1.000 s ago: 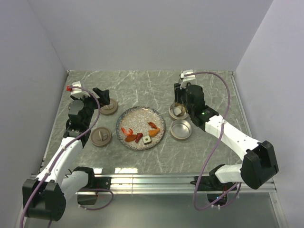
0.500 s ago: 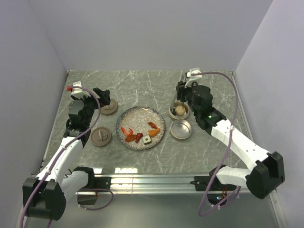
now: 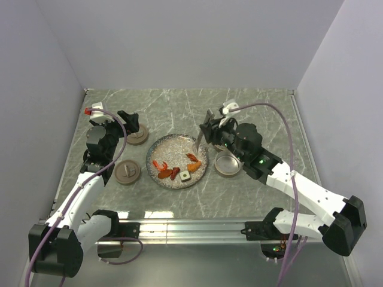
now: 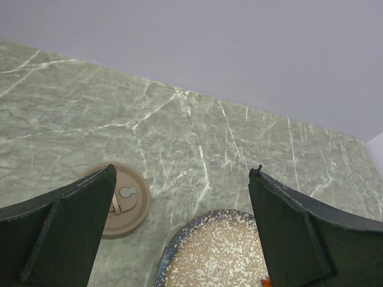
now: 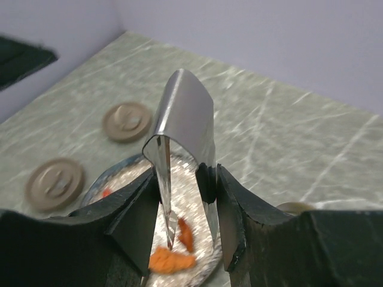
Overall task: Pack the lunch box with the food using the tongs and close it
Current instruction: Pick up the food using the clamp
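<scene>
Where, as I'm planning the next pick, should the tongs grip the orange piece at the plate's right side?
Across its narrow middle, coming from straight above. The orange piece is elongated and lies flat on the plate, so there is no side to get under. The tongs, held in the right tool, point tips-down almost over it.

The left claw (image 4: 182, 170) gapes wide above a tan lid (image 4: 128, 198) and a speckled plate (image 4: 218, 246).

speckled grey plate (image 3: 173, 148) sitting mid-surface, green marbled surface (image 3: 173, 113) stretching back to pale lilac walls (image 3: 179, 42), silver rail (image 3: 179, 228) running along the near edge
</scene>
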Robot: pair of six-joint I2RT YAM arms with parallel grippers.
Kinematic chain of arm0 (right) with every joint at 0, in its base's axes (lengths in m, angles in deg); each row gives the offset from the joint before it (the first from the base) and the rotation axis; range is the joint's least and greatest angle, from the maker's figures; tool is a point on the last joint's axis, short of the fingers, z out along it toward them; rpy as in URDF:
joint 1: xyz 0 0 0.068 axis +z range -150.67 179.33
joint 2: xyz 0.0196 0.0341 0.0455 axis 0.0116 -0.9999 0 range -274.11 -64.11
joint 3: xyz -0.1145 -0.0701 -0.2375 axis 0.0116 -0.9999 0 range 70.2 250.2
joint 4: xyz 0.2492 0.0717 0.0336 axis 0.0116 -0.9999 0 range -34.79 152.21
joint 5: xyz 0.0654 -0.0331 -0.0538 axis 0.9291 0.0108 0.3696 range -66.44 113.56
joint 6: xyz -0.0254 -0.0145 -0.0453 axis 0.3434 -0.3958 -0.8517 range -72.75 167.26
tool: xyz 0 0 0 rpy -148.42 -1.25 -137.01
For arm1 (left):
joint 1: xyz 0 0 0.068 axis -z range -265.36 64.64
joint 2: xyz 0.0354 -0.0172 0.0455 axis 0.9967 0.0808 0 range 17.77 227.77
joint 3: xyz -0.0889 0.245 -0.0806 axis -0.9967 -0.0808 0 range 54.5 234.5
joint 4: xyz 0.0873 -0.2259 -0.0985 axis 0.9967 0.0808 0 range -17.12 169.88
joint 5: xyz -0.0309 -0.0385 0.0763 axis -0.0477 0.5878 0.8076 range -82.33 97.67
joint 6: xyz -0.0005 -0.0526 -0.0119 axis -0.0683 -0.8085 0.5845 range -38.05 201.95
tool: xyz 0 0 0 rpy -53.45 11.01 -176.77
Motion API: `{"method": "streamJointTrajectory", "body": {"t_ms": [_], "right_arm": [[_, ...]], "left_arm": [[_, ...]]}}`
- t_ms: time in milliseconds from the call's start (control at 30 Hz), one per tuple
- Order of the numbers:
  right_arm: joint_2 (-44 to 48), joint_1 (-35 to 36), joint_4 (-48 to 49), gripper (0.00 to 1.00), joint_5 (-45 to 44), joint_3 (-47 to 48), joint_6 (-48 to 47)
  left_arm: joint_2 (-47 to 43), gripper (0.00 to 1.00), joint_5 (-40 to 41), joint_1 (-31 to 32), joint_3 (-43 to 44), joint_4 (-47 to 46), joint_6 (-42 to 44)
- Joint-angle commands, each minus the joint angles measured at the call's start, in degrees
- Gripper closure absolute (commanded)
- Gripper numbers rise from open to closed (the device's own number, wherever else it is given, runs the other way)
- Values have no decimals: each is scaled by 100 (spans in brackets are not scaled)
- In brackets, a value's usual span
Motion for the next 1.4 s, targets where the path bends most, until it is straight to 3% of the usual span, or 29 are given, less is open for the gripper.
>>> {"method": "streamJointTrajectory", "body": {"t_ms": [0, 600, 1033, 1133, 1200, 1367], "right_arm": [[-71, 227, 333, 52, 201, -182, 279], [-1442, 236, 887, 52, 386, 318, -230], [-1961, 157, 492, 57, 544, 556, -160], [-2066, 122, 421, 66, 518, 600, -116], [-2093, 113, 404, 77, 500, 635, -125], [-1830, 105, 299, 85, 386, 871, -230]], "left_arm": [[11, 1, -138, -10, 127, -247, -61], [20, 1, -77, -10, 127, -220, -52], [-16, 1, -94, -10, 119, -220, -52], [-42, 0, -77, -10, 119, -211, -43], [-68, 0, -59, -10, 110, -211, -52], [-69, 0, -68, -10, 110, -203, -43]]}}
